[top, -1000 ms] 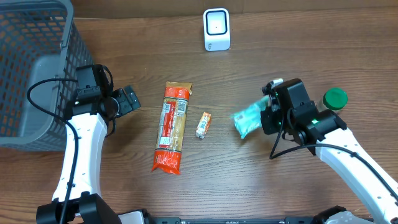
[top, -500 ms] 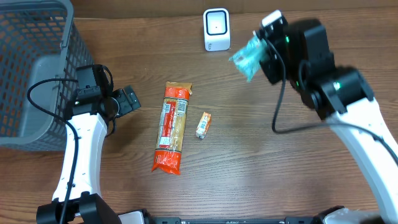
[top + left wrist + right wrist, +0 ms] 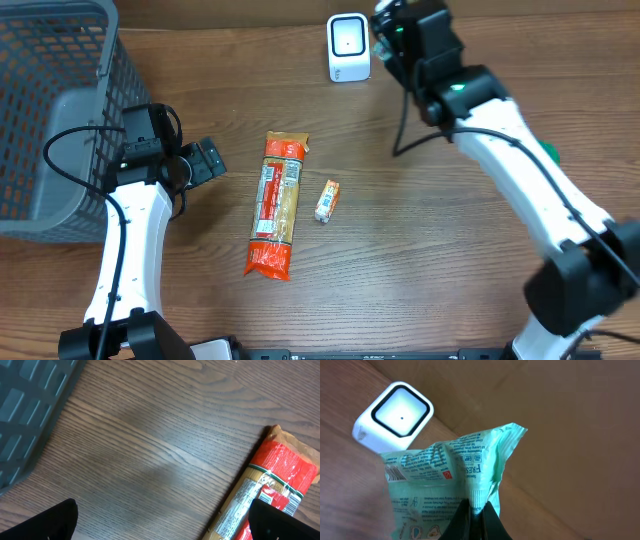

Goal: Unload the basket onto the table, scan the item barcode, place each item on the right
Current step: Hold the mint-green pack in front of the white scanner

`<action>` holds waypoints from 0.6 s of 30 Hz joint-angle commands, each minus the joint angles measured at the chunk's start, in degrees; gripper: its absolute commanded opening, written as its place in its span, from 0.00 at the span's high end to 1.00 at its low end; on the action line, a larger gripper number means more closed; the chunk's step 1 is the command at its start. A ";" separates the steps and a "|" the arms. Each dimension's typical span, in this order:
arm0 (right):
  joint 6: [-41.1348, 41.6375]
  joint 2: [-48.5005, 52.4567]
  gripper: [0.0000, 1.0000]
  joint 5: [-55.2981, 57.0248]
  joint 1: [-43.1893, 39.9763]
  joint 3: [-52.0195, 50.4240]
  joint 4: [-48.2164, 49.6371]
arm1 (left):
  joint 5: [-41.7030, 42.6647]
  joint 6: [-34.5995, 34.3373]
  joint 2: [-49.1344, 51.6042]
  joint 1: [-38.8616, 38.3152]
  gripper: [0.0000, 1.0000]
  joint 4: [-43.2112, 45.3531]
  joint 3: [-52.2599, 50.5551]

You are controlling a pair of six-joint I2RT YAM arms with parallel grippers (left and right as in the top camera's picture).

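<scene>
In the right wrist view my right gripper (image 3: 475, 516) is shut on the sealed seam of a pale green packet (image 3: 440, 477), which hangs in the air with its printed side toward the camera. A white scanner (image 3: 394, 416) with a black-framed window stands just beyond the packet's upper left corner. In the overhead view the right gripper (image 3: 386, 38) is beside the scanner (image 3: 348, 47) at the table's back, and the arm hides the packet. My left gripper (image 3: 207, 160) stands open over bare wood, left of a long red pasta pack (image 3: 277, 205).
A grey mesh basket (image 3: 50, 100) fills the left side. A small orange-and-white sachet (image 3: 327, 200) lies right of the pasta pack. A green cap (image 3: 549, 153) peeks out behind the right arm. In the left wrist view the pasta pack (image 3: 272, 487) lies at the right.
The right arm lifted the green packet from the table's right side and carried it back and left, up beside the scanner. The left arm has not moved.
</scene>
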 commanded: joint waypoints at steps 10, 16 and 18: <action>-32.70 16.50 0.96 18.03 8.44 1.46 35.15 | -0.50 0.90 -0.96 -0.09 0.00 0.02 0.33; -36.54 22.99 0.96 20.31 8.41 1.46 50.66 | -0.52 0.90 -0.96 -0.09 0.00 0.02 0.33; -37.79 25.00 0.96 20.17 8.41 1.46 58.38 | -0.50 0.90 -0.96 -0.09 0.00 0.02 0.33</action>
